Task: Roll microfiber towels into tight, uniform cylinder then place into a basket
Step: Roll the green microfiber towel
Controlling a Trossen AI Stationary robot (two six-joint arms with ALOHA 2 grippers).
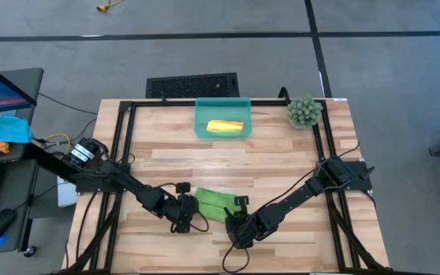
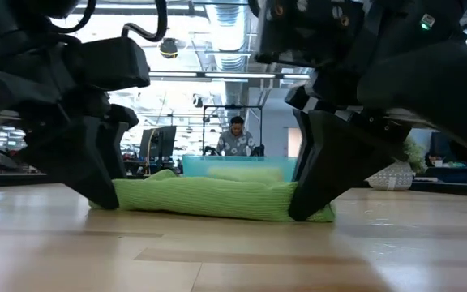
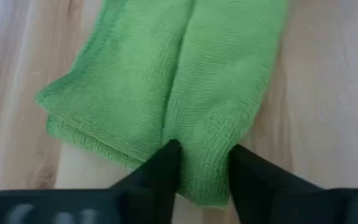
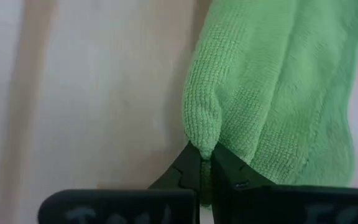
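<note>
The lime green towel (image 1: 214, 204) lies folded into a long band near the front edge of the wooden table (image 1: 281, 153), between the two arms. The left gripper (image 3: 201, 177) sits at one end of the band with its two dark fingers (image 3: 160, 171) parted around a raised fold of the cloth, the fabric filling the gap between them; whether they press it firmly cannot be told. The right gripper (image 4: 205, 163) is at the other end, its fingers nearly together and pinching a thin rolled edge of the green towel. In the low view the band rests flat on the tabletop with a dark gripper at each end. The yellow towel (image 1: 225, 127) lies rolled inside the teal basket (image 1: 202, 122), which stands at the far middle of the table, well apart from the green one. A small green plant-like ball (image 1: 304, 111) sits at the far right corner. A person (image 2: 236, 136) shows in the room beyond. No brand, label or writing can be read.
</note>
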